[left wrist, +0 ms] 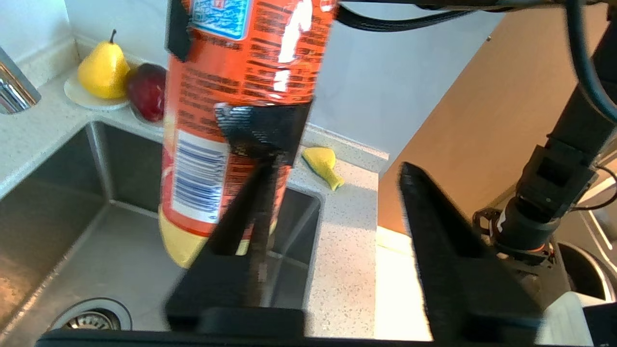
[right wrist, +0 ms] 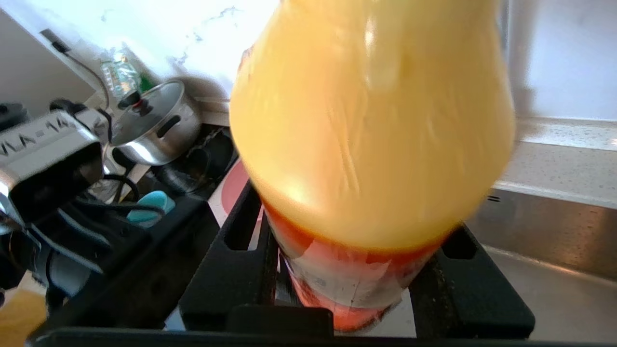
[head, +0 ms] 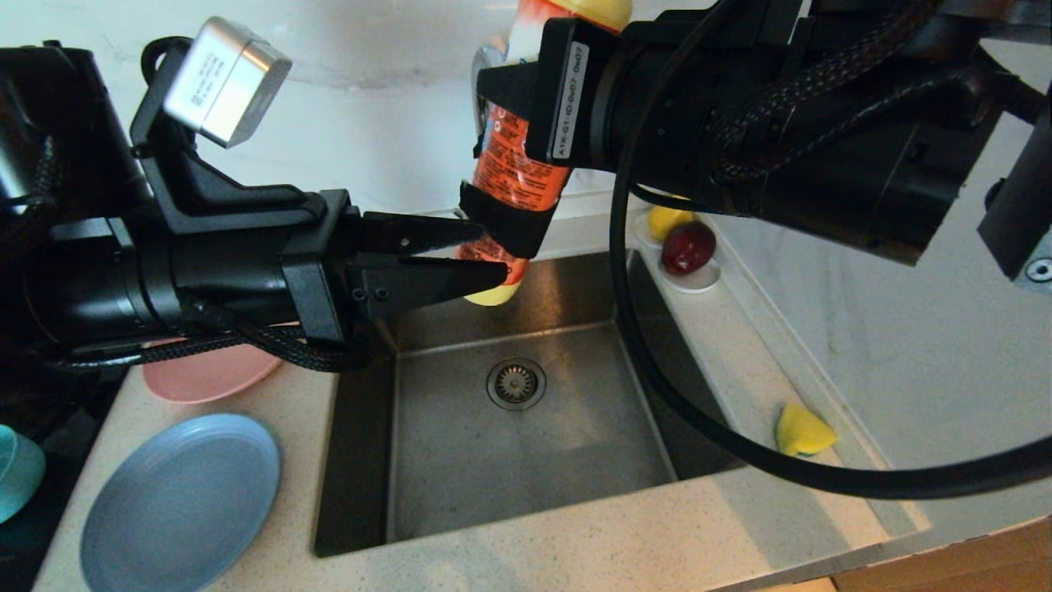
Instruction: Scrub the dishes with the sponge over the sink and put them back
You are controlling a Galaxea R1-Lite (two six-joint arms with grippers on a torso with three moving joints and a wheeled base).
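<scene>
Gripping the orange bottle (head: 518, 177) base-down over the sink (head: 526, 444), the right gripper (head: 505, 164) is clamping its body. The left gripper (head: 472, 259) is opening up with fingers spread, seemingly just beside the bottle's base. The sponge (head: 801, 430) is lying on the counter right of the basin; the pink plate (head: 209, 374) and blue plate (head: 181, 501) are sitting left of it.

From overhead we look down at the sink (head: 526, 427); both wrist cameras closely face the orange bottle (left wrist: 241, 96).

A speckled pale counter (head: 625, 543) runs along a white marble wall (head: 370, 90). Far left, a shiny pot with a lid (right wrist: 154, 123) sits. Bright light falls on the wall. A wooden panel (left wrist: 482, 125) stands at the right.
</scene>
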